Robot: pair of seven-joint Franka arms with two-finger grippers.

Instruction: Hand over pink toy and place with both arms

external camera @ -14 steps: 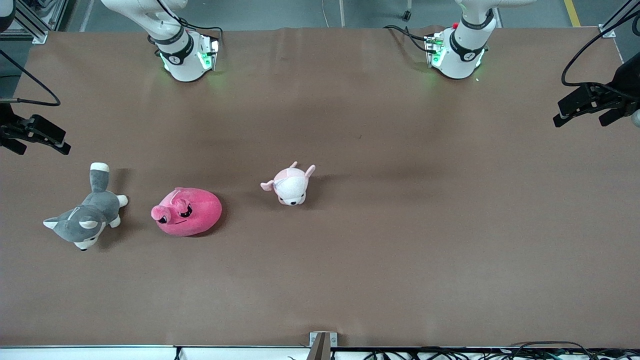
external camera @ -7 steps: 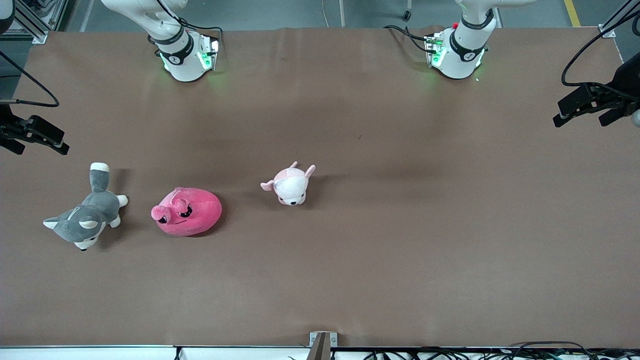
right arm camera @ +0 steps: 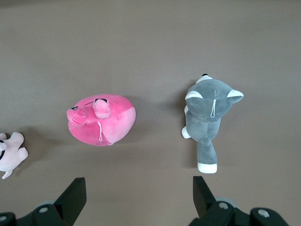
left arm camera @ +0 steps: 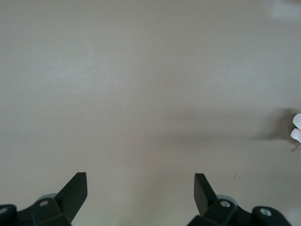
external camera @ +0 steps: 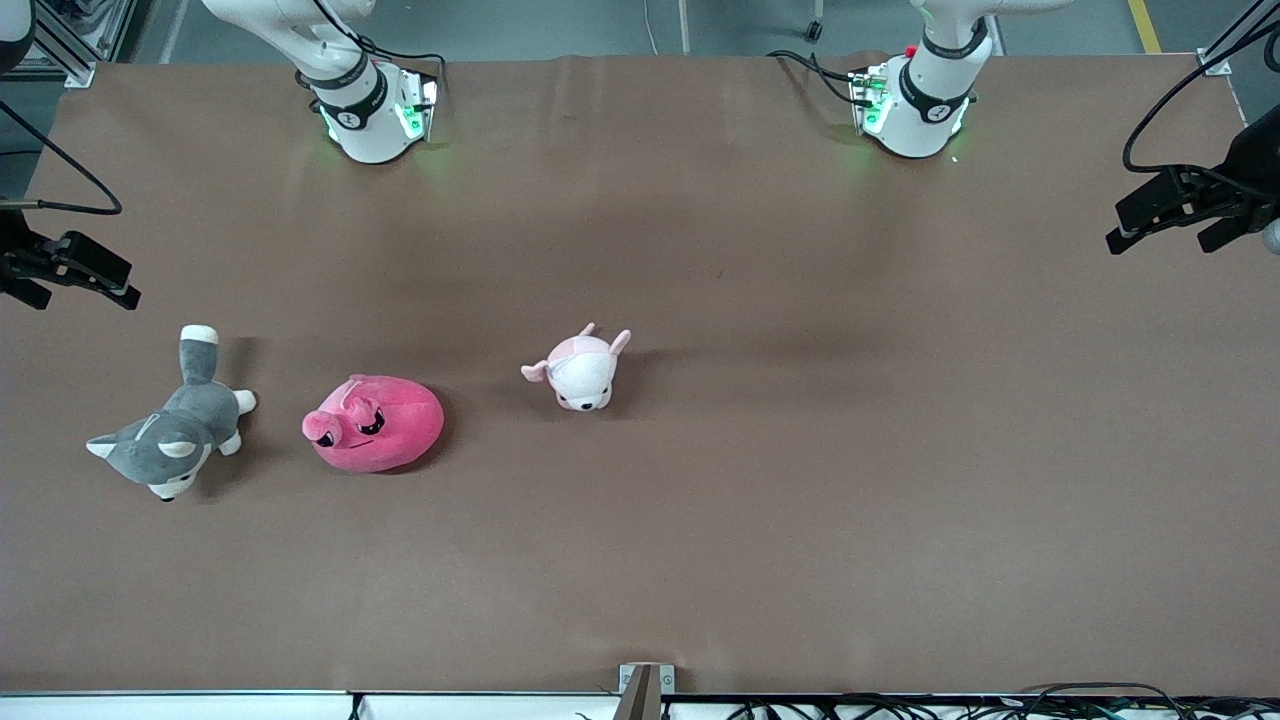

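Bench [external camera: 800, 500]: one brown-covered surface, on which three plush toys are laid toward the right arm's end.
Pink toy [external camera: 375, 424]: one, the middle-sized plush; it is lain toward the right arm's end of the bench, closer to the front-camera edge than to the base edge, between the husky and the small pale plush.
Handling: judged light, soft and squashy, not fragile; a pinch across the round body is likely to hold better than one on the stalk bumps.
Husky plush [external camera: 168, 432]: one, grey and white, just beside the pink toy, closest to the right arm's end.
Pale-pink plush [external camera: 580, 370]: one, the smallest, toward the bench's middle.
Right gripper [right arm camera: 138, 188]: held wide open and empty over the right arm's end edge.
Left gripper [left arm camera: 140, 186]: held wide open and empty over the left arm's end edge; this arm is kept waiting.
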